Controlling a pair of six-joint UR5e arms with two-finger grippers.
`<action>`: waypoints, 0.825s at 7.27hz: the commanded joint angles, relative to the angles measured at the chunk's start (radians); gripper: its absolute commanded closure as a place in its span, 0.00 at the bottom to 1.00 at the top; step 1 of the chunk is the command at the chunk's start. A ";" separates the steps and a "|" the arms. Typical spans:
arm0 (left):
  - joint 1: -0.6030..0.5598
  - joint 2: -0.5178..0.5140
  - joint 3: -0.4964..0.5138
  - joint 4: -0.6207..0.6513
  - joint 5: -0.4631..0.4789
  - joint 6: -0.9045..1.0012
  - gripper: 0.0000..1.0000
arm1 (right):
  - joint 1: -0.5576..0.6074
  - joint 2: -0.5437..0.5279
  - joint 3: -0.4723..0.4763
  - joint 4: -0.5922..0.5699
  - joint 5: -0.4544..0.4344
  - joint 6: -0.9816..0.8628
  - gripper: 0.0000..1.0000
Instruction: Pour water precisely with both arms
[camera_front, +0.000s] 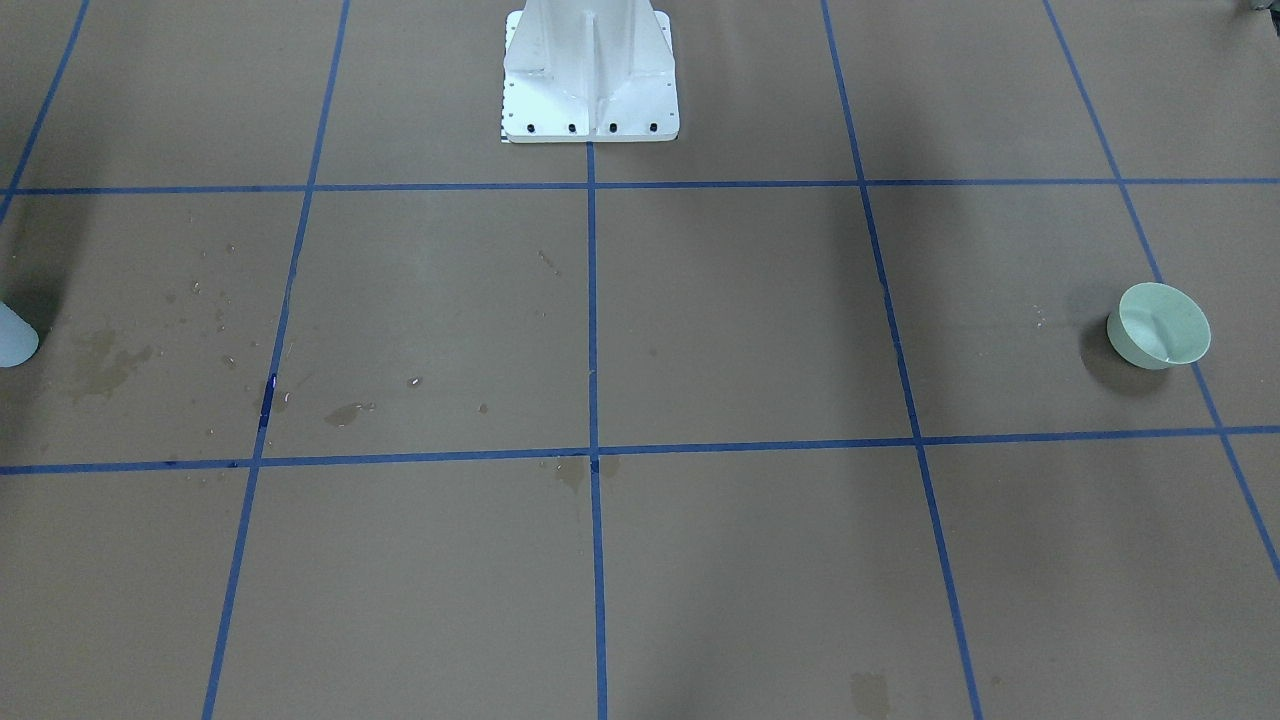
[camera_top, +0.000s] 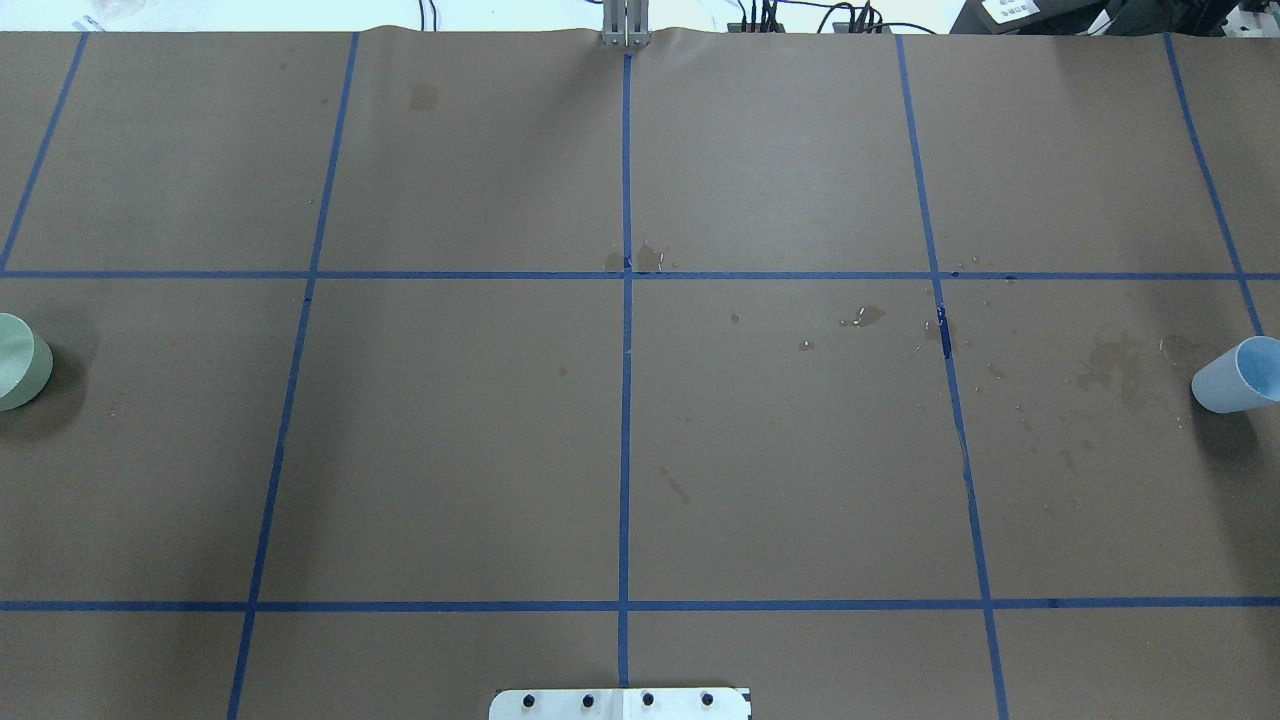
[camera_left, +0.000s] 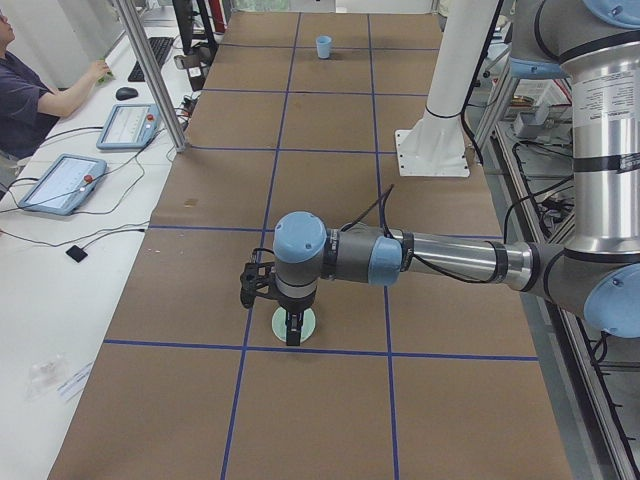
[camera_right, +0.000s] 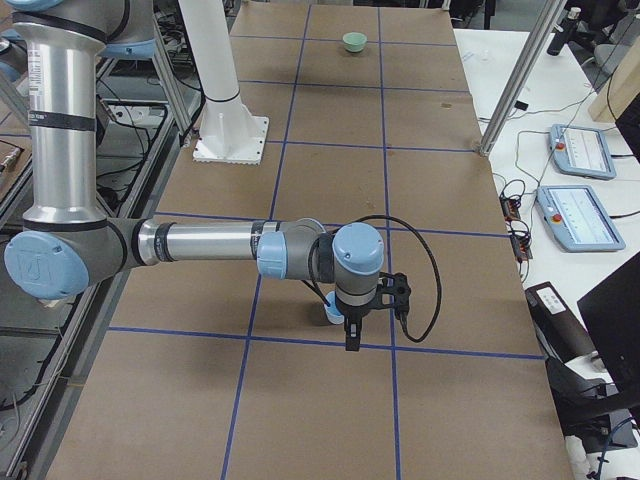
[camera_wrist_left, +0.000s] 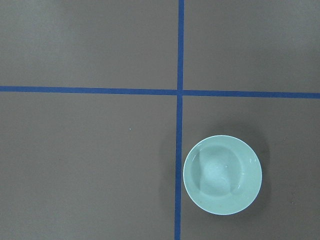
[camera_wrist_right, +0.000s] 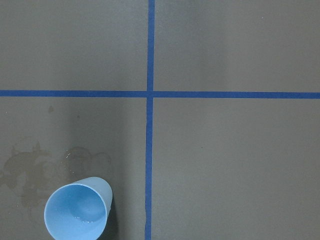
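A brown table (camera_top: 450, 450) has blue tape lines (camera_top: 626, 450) that make big squares. A white stand (camera_front: 590, 70) is bolted down at one edge. Dark dried spots (camera_front: 105, 365) mark the brown top. Beside the table a person (camera_left: 30, 85) sits at a desk with a keyboard (camera_left: 152, 58), a mouse (camera_left: 126, 93) and two flat screens (camera_left: 60, 183).

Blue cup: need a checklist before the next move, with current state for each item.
1. Blue cup upright: ok.
2. Water in cup: faint glints at the bottom; level cannot tell.
3. Green bowl upright, left gripper over it: ok.
4. Right gripper near cup: ok; open: cannot tell.
5. Left gripper near bowl: ok; open: cannot tell.
6. Table dry: not ok, droplets on the cup's side.
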 joint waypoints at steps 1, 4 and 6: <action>0.000 0.010 0.001 -0.004 0.001 0.008 0.00 | 0.002 -0.004 0.013 0.005 0.014 0.000 0.01; 0.000 0.011 0.010 -0.004 0.002 0.007 0.00 | 0.000 -0.001 0.013 0.004 0.015 0.000 0.01; 0.000 0.011 0.027 -0.006 -0.002 0.007 0.00 | 0.002 0.002 0.015 0.004 0.015 0.000 0.01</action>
